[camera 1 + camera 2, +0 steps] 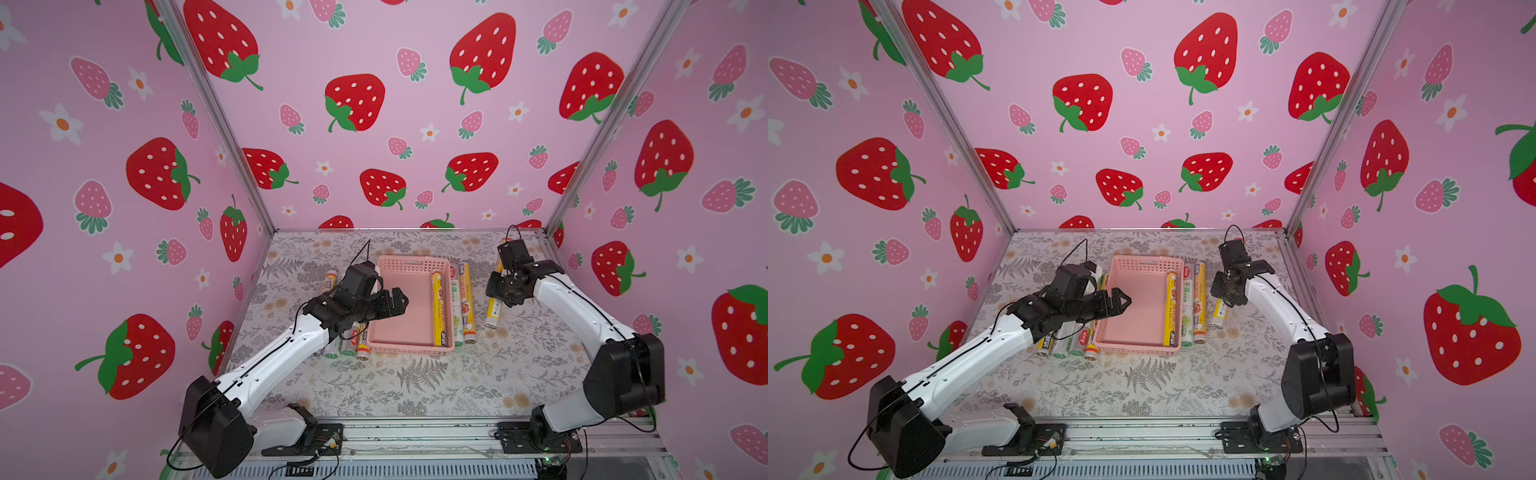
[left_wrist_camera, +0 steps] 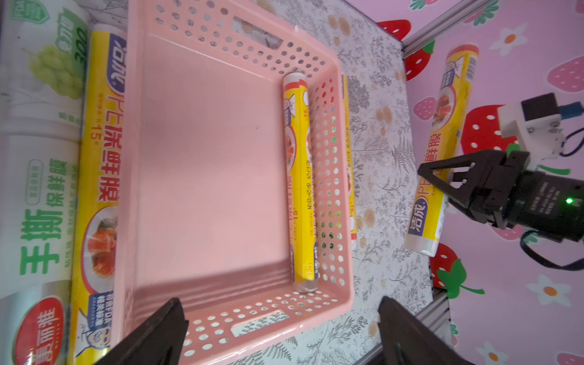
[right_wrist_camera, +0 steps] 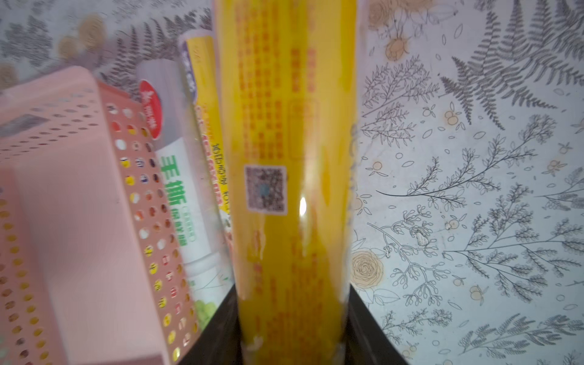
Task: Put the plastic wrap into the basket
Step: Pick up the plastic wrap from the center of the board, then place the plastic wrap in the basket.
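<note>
step: right end effector [image 2: 437, 178] is clamped across yellow roll [image 3: 290, 189] near its middle, out beside the basket [image 1: 415, 260]; whether it is off the table i cannot tell.
lift: raise it straight and level, i judge, high enough to pass over two rolls [image 1: 467, 299] and the perforated wall.
placing: keep it parallel to inside roll [image 1: 438, 307] along the right wall, lower it onto bare floor and release low.
left: left end effector [image 1: 395, 305] hangs wide open, empty, over the basket's left side; leave it room.

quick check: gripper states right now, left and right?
Left gripper: open, holding nothing.
Right gripper: closed on a yellow plastic wrap roll.
</note>
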Action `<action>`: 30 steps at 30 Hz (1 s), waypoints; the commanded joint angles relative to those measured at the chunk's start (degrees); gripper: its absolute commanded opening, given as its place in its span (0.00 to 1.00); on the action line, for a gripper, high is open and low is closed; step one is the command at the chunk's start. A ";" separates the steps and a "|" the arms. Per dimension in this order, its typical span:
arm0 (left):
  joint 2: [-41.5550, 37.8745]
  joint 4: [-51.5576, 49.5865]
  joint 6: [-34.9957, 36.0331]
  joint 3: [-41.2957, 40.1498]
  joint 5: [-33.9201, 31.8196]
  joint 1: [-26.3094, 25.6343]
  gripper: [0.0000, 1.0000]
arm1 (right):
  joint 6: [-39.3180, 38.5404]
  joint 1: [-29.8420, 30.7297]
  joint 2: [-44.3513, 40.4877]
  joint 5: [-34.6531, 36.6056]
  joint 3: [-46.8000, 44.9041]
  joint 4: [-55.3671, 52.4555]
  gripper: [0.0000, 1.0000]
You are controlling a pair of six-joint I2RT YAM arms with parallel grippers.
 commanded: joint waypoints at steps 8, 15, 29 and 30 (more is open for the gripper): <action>-3.93 1.35 0.29 -0.37 3.68 1.47 1.00 | 6.30 15.80 5.10 -0.04 13.66 -5.45 0.23; -13.51 -2.81 0.21 -8.87 -1.09 4.03 1.00 | 10.57 22.47 14.85 -0.42 17.76 -0.62 0.23; -20.61 -6.85 1.22 -15.29 -1.89 6.80 1.00 | 15.93 24.99 26.17 0.02 17.33 6.11 0.22; -20.38 -6.62 1.25 -15.32 -1.87 6.82 1.00 | 15.96 25.06 26.66 0.17 17.24 5.96 0.22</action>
